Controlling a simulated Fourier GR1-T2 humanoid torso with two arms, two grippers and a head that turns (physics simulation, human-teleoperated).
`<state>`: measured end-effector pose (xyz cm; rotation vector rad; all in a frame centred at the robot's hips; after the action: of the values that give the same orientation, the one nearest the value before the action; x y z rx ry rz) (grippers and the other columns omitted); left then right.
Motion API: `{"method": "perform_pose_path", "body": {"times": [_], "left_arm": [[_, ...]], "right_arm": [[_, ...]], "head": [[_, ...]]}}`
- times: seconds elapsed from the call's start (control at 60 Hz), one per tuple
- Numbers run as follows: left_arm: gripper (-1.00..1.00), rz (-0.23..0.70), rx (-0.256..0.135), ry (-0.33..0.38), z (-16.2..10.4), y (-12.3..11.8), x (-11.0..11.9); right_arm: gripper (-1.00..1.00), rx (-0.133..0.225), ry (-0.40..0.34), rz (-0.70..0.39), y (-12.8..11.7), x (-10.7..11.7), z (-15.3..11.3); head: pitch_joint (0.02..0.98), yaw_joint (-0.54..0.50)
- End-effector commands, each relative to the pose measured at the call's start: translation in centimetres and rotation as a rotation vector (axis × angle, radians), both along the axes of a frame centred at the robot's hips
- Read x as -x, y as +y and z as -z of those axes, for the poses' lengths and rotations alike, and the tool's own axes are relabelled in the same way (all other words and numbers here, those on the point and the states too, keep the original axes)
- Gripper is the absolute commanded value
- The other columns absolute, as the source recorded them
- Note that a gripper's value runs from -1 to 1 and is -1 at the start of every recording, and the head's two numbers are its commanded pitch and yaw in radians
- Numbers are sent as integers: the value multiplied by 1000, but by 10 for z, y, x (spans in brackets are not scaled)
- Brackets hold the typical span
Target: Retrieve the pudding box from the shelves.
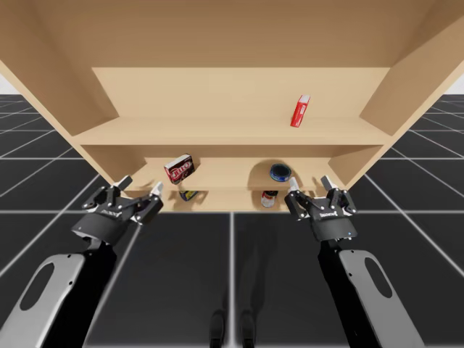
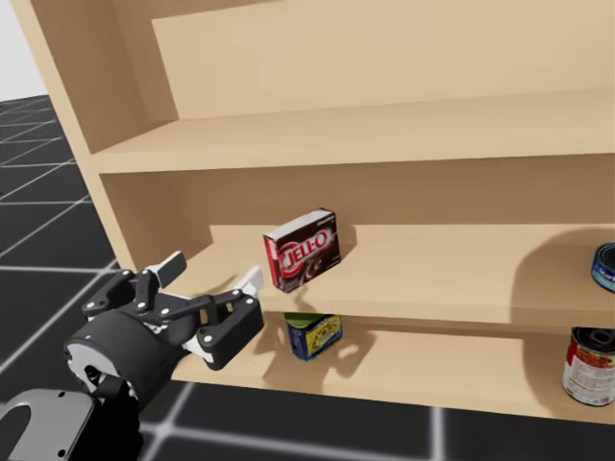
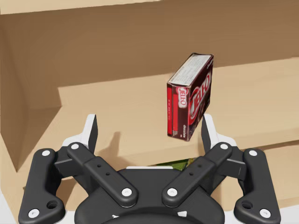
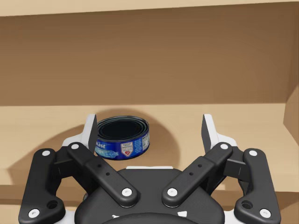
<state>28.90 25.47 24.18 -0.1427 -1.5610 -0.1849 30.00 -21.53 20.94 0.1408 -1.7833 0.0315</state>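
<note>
Presently, released left hand hangs before dark-red rectangular cardboard pudding box: likely light, stiff; grip across broad faces.

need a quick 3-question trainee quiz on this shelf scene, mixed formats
1. True or false: my left gripper is shut on the pudding box.
2. What lies just ahead of my right gripper? A) a mug B) the blue flat can C) a bottle
3. Fill in: the red box stands on the ___ shelf.
Key: 1 false, it is open and the box stands ahead of it; 2 B; 3 upper.
</note>
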Motion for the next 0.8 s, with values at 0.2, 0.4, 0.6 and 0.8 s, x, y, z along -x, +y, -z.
{"method": "perform_pose_path", "body": {"times": [0.2,0.4,0.6,0.8], "left_arm": [[-1000,241,38,106,-26,5,-14],[-1000,302,55,157,-21,-1,-40],[-1000,299,44,176,-16,-13,-64],[-1000,300,20,206,-6,-19,-87]], "right_arm": [[-1000,3,5,4,0,-1,1],[-1000,-2,7,5,0,-1,0],[-1000,-4,7,3,-1,-1,0],[-1000,-7,9,8,-2,-1,0]], "head": [[523,283],[524,281],[525,280],[525,273]]}}
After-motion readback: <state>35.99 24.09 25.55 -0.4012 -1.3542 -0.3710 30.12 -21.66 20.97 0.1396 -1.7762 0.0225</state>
